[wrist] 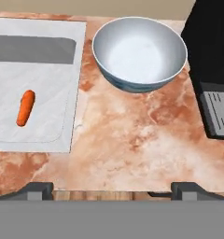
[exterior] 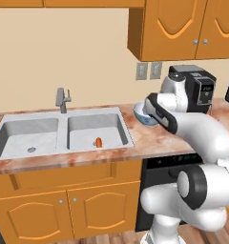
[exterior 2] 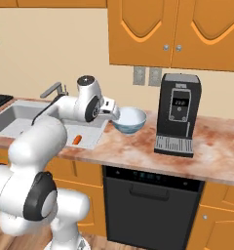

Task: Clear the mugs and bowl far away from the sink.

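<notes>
Orange carrot [wrist: 25, 108] lying flat; black coffee machine [exterior 2: 177, 114] upright on counter [exterior 2: 138, 149].

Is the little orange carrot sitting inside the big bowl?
No, the carrot lies in the sink basin, while the bowl stands empty on the counter beside it.

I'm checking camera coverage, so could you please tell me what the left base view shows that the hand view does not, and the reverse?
Left base view alone: the faucet, both basins of the sink, wall cupboards and the robot's arm. Hand view alone: the open claw with its fingertips high above the counter's front edge, and the bowl's whole whitish inside. Both share the bowl, the orange carrot in the basin nearest it, and the black coffee machine.
</notes>
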You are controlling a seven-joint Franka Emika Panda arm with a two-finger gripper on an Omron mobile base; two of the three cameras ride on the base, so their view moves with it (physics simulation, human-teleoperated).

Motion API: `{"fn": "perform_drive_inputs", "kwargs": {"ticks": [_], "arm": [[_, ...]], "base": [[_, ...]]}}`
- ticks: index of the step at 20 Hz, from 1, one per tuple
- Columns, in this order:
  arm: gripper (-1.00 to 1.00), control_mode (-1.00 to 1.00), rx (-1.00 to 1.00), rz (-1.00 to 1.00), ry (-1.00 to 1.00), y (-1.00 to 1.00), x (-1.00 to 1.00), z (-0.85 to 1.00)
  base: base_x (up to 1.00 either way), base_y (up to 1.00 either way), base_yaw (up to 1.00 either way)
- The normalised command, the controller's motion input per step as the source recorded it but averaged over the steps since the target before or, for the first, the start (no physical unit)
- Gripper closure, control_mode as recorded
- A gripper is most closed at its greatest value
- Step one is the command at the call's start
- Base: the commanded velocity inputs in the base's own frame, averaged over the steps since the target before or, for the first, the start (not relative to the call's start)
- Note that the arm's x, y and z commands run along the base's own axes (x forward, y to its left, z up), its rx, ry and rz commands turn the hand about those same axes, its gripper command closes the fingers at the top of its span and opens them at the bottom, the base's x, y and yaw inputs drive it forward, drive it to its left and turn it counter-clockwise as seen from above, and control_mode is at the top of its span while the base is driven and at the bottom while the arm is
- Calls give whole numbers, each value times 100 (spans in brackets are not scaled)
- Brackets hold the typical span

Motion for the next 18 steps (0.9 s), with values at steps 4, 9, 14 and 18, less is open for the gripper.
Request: {"fn": "perform_drive_inputs", "kwargs": {"ticks": [4,9,14,18], "arm": [[-100,-100,-26,29,19,0,53,-46],[-100,-100,-14,30,1,0,55,-63],[-100,-100,-7,27,0,0,57,-37],[-100,-100,-5,19,0,-1,54,-22]], "base": [[0,0,0],[0,0,0],[0,0,0],[0,0,0]]}}
